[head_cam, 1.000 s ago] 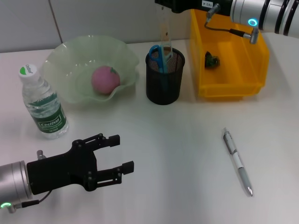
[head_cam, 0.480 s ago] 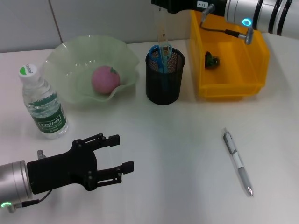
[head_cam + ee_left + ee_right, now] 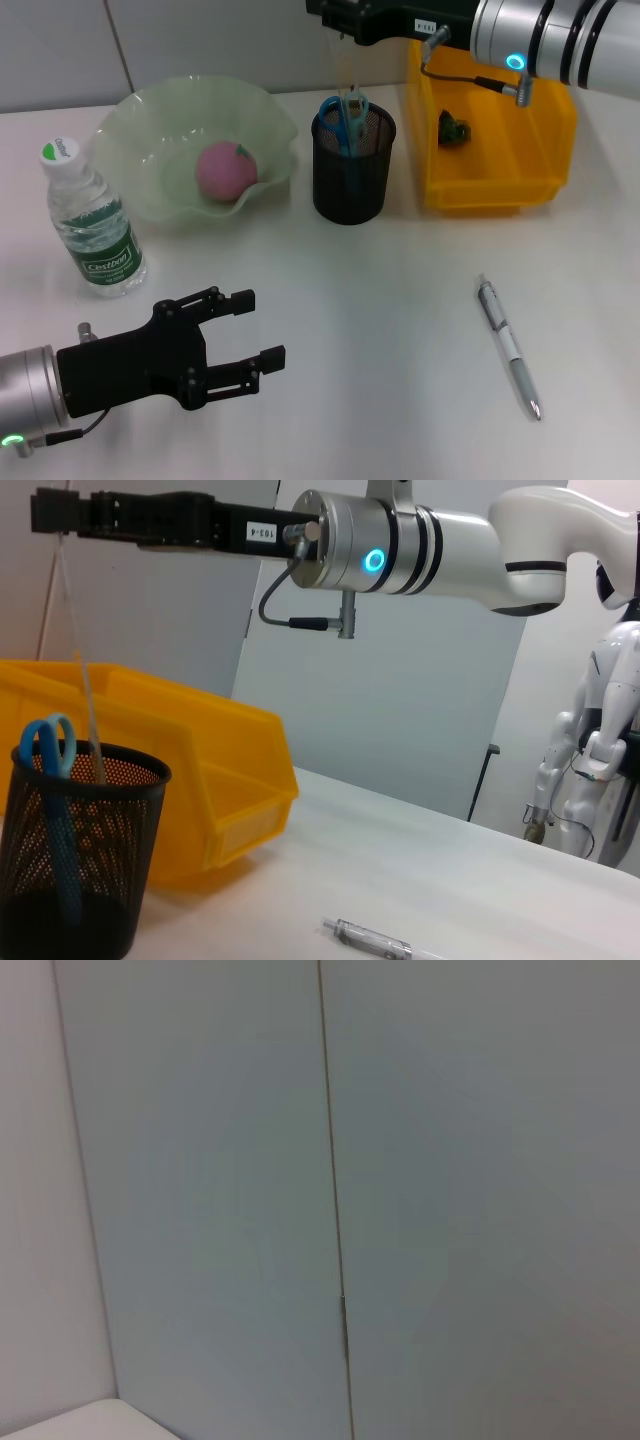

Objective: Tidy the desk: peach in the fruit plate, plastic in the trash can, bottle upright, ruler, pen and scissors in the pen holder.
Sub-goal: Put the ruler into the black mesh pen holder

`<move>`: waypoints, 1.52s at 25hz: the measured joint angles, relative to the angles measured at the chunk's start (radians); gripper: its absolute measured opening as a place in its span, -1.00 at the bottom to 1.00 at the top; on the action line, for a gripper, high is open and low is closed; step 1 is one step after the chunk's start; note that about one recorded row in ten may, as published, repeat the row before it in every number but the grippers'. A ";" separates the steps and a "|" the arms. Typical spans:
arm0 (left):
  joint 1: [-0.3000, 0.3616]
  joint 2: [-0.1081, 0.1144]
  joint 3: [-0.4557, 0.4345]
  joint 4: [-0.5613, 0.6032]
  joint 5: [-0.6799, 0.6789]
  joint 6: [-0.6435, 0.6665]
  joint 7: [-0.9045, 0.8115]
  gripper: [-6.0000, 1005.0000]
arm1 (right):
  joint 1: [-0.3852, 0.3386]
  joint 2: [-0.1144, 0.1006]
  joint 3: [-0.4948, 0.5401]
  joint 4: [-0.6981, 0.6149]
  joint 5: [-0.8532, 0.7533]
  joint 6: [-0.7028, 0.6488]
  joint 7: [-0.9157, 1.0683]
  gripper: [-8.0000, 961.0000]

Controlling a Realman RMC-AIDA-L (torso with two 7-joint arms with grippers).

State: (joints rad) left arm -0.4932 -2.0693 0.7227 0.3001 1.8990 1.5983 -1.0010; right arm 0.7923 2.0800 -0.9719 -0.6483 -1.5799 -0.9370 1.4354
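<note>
- The clear ruler point(image 3: 347, 95) stands nearly upright in the black mesh pen holder point(image 3: 353, 170), its lower end inside the cup beside the blue-handled scissors point(image 3: 338, 120), its upper end reaching up to the right gripper point(image 3: 335, 18).
- The right gripper hangs directly above the pen holder, at 12 o'clock from it, at the top edge of the head view; its fingers still pinch the ruler.
- From the left wrist view the ruler point(image 3: 80, 670) shows as a thin pale strip running from that gripper point(image 3: 55, 510) down into the holder point(image 3: 75, 855), next to the scissors point(image 3: 50, 810).
- The pen point(image 3: 509, 346) lies flat on the white table point(image 3: 380, 320), at about 4 o'clock from the pen holder and well apart from it.
- The yellow bin point(image 3: 490, 120) stands just beside the holder at 3 o'clock, with a small dark green scrap point(image 3: 454, 129) inside.
- The pale green fruit plate point(image 3: 195, 150) sits at 9 o'clock from the holder, and the pink peach point(image 3: 225, 170) rests in it.
- The water bottle point(image 3: 92, 222) stands upright at about 8 o'clock from the plate, close to its rim.
- The left gripper point(image 3: 245, 345) hovers low over the table at about 7 o'clock from the holder, its fingers spread wide and holding nothing.
</note>
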 joint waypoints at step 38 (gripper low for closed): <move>-0.003 0.004 -0.002 0.000 0.000 0.011 -0.006 0.61 | 0.048 0.002 -0.004 0.181 0.080 0.068 -0.143 -0.11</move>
State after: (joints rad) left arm -0.4957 -2.0649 0.7209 0.3006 1.8990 1.6095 -1.0074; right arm 0.8403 2.0823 -0.9756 -0.4669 -1.5003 -0.8691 1.2920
